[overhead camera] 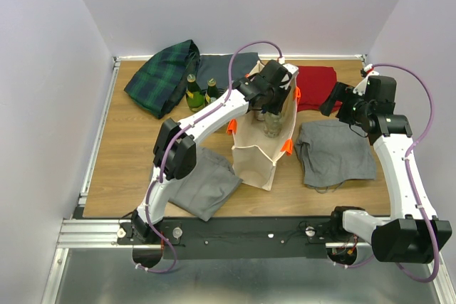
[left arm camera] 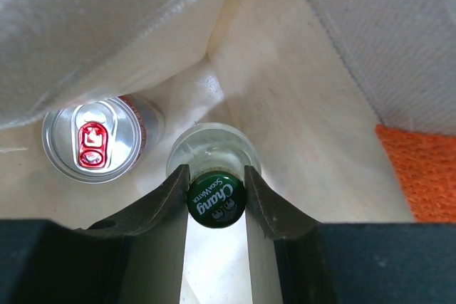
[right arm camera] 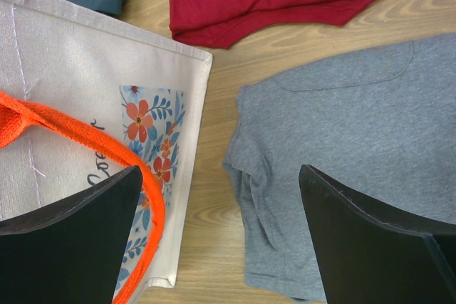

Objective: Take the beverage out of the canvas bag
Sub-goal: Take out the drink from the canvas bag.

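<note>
your left pincer [left arm camera: 216,173] is clamped on the green cap of the glass bottle [left arm camera: 214,149] standing inside the canvas bag [left arm camera: 285,83], beside a can [left arm camera: 92,138]; your right pincer [right arm camera: 219,172] gapes wide above the tabletop [right arm camera: 299,44].

Rough-woven cream canvas bag [overhead camera: 258,156], glossy clear glass bottle [left arm camera: 214,176], shiny metal can [left arm camera: 92,140], matt wooden table [overhead camera: 128,161]

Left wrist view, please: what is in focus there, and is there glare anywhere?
Left wrist: the Chang soda water bottle cap is sharp, the canvas bag rim up close is blurred, the can top glints; top external: even light, soft shadows.
</note>
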Controlling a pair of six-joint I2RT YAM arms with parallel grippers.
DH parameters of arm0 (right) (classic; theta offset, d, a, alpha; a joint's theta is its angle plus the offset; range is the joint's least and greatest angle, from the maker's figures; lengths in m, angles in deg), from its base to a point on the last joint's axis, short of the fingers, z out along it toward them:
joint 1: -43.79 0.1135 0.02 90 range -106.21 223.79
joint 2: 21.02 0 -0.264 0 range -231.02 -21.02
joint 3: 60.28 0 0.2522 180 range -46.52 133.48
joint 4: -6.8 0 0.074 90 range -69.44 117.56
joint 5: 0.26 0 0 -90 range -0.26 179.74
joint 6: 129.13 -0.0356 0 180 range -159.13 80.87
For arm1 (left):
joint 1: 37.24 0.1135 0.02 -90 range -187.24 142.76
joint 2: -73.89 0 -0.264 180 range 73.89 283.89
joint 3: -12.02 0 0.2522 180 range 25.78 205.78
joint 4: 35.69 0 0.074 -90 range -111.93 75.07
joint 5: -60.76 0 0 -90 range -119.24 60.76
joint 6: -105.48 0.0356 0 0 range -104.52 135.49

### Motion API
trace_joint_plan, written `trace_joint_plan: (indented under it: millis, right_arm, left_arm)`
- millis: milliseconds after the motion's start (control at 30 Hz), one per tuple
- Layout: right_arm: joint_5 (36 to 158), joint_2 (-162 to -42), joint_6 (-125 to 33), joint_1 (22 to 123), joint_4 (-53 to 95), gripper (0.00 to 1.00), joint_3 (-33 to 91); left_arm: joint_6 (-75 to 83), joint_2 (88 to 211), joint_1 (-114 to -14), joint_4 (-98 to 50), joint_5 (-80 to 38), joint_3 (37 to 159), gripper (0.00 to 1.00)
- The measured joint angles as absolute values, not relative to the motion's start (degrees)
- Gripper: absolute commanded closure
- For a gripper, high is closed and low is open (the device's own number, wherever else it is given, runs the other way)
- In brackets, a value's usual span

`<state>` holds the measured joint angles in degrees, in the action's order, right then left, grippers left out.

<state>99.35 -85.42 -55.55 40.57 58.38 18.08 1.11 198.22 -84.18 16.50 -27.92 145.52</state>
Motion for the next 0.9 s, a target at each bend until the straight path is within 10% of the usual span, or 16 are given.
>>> trace_joint_plan:
  millis: [900]
  right_arm:
    - [99.50,-85.42,-55.60,40.57,58.36,0.00,18.06]
  left_arm:
    - [5.03,195.53,-84.79,27.61,-27.86,146.33,1.00]
